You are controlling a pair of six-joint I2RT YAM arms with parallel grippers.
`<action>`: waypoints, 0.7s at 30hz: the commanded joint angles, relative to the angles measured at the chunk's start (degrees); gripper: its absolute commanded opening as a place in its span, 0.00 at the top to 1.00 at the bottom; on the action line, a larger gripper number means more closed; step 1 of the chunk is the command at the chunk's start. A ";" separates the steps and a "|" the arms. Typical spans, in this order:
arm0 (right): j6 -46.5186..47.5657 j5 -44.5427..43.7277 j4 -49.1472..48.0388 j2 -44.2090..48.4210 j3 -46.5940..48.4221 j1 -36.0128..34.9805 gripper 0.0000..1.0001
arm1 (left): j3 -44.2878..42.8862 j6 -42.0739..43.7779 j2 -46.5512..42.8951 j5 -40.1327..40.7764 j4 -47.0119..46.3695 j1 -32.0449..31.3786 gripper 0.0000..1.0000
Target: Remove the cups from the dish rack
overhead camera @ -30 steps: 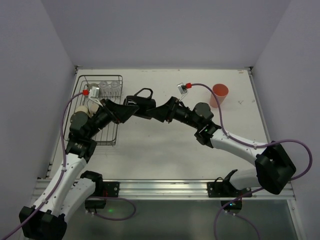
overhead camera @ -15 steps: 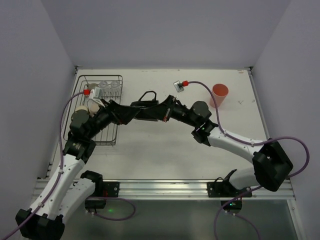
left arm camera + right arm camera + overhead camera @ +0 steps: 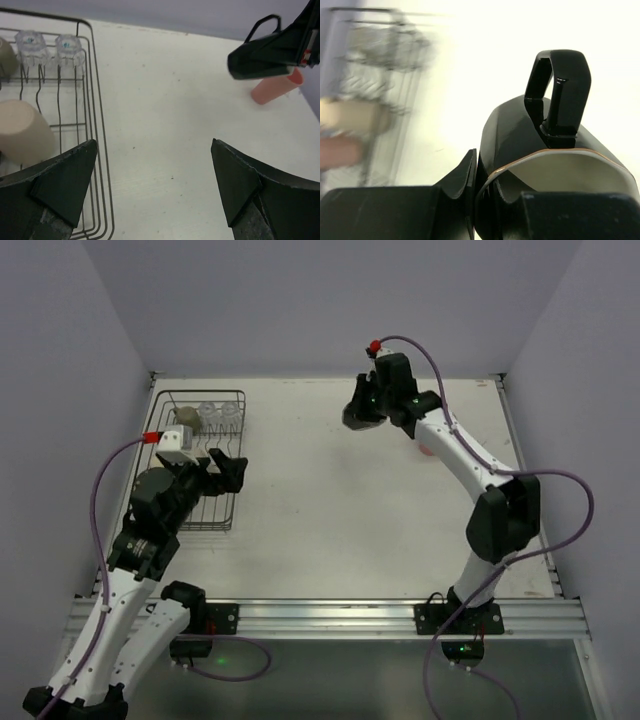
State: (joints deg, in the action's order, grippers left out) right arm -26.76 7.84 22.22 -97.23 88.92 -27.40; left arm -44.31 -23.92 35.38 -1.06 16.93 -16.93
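Observation:
My right gripper is raised over the back of the table, shut on the rim of the black handled mug, one finger outside the wall and one inside. In the right wrist view the mug fills the lower right of the frame, handle up, in my right gripper. My left gripper stands open and empty at the right edge of the dish rack. The rack holds a beige tumbler, two clear glasses and a grey cup. A salmon-pink tumbler stands on the table beyond the mug.
The rack sits at the back left, close to the left wall. White walls close the table on three sides. In the top view the salmon tumbler is mostly hidden behind my right arm.
The left gripper opened and let go of the black mug, then drew back to the rack. The right gripper shut on the mug and carried it down and toward the back right.

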 commanded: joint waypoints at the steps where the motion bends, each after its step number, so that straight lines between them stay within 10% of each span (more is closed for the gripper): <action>1: 12.95 -11.69 17.49 -8.65 10.98 1.12 1.00 | 2.65 4.23 0.83 6.51 2.24 -1.26 0.00; 21: 20.96 -12.23 21.82 -28.54 24.19 6.39 0.89 | 2.30 4.85 5.93 13.10 3.55 -1.62 0.00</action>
State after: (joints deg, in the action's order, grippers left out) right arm -8.29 -3.36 43.46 -125.71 110.54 -21.39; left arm -40.60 -19.88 40.73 9.72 20.47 -19.20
